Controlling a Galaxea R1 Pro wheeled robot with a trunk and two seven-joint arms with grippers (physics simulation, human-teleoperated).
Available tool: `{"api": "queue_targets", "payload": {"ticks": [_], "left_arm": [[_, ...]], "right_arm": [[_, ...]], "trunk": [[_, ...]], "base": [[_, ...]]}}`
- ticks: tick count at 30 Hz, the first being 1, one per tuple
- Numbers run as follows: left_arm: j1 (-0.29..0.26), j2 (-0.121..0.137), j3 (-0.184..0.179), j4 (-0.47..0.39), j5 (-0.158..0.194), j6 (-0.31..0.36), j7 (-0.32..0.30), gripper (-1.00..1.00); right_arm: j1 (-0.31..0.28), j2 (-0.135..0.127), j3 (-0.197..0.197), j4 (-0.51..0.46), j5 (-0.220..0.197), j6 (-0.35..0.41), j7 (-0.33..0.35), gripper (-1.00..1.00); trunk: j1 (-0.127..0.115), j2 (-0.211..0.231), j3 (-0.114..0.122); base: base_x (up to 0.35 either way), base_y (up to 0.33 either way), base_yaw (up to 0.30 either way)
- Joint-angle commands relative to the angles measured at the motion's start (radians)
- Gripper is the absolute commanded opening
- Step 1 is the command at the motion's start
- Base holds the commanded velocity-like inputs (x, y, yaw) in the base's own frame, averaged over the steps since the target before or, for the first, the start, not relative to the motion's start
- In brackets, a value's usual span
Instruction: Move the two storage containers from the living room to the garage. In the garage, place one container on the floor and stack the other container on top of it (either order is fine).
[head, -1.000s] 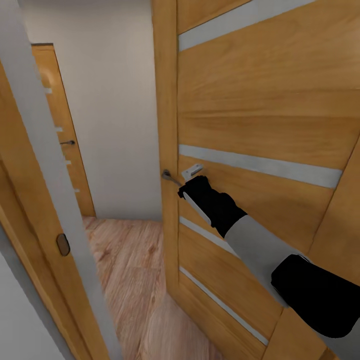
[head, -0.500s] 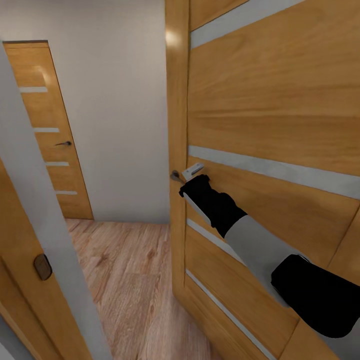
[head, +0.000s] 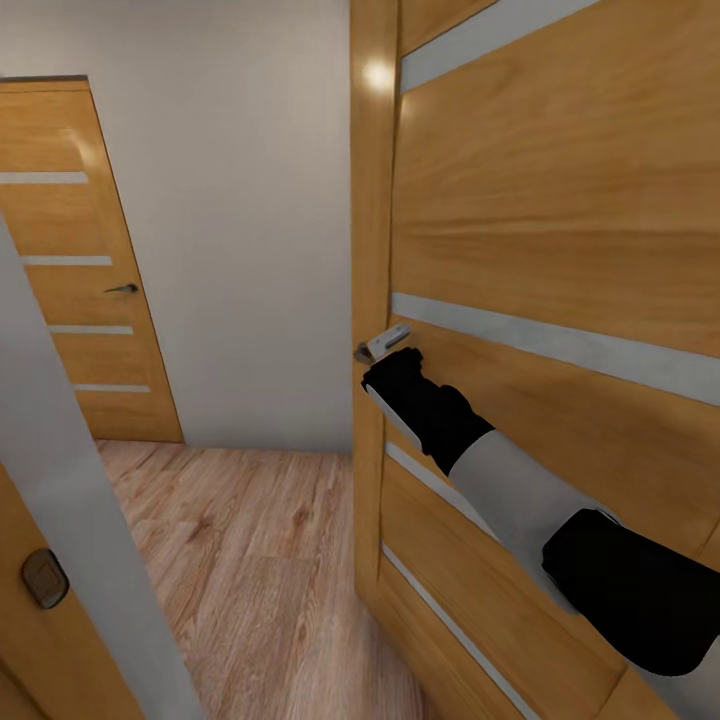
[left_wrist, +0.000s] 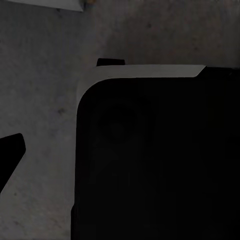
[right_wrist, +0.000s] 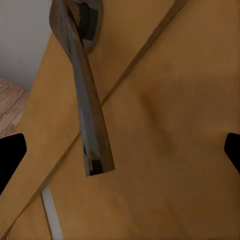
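The storage containers are out of view. My right gripper (head: 386, 345) is stretched out to the orange-brown door (head: 560, 230) with frosted strips, right at its dark metal lever handle (head: 362, 352). In the right wrist view the handle (right_wrist: 87, 115) runs between the fingers of the right gripper (right_wrist: 120, 155), which stand wide apart and open without touching it. The left wrist view looks down on dark grey mottled concrete floor (left_wrist: 45, 100). One black fingertip (left_wrist: 10, 155) of the left gripper shows there beside a black part of the robot (left_wrist: 160, 160).
The door stands ajar, with a gap between its edge and the grey-and-wood door frame (head: 70, 520) on my left. Beyond the gap lie a light wood plank floor (head: 250, 560), a white wall (head: 240, 250) and a second closed wooden door (head: 70, 280).
The whole view has shifted, so the camera moved. The gap between door edge and frame looks wider, and more of the far door shows. My right arm holds its place at the handle.
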Motion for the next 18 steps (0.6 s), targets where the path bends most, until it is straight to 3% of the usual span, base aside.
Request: {"api": "queue_targets", "payload": {"ticks": [1,7,13,18], "left_arm": [[0.000,0.000,0.000,0.000,0.005,-0.002,-0.002,1.00],[0.000,0.000,0.001,0.000,0.005,-0.002,-0.003,1.00],[0.000,0.000,0.001,0.000,0.006,-0.003,-0.003,1.00],[0.000,0.000,0.001,0.000,0.005,-0.002,-0.002,1.00]], "right_arm": [[-0.001,0.000,0.003,0.000,0.005,0.006,-0.012,1.00],[-0.001,0.000,0.003,0.000,0.005,0.006,-0.012,1.00],[-0.001,0.000,0.003,0.000,0.005,0.006,-0.012,1.00],[-0.001,0.000,0.003,0.000,0.005,0.007,-0.012,1.00]], "trunk": [[0.000,0.000,-0.001],[0.000,0.000,-0.001],[0.000,0.000,-0.001],[0.000,0.000,-0.001]], "base": [[0.009,0.000,0.000],[0.010,-0.004,0.000],[0.109,-0.159,0.000],[0.019,-0.028,0.000]]}}
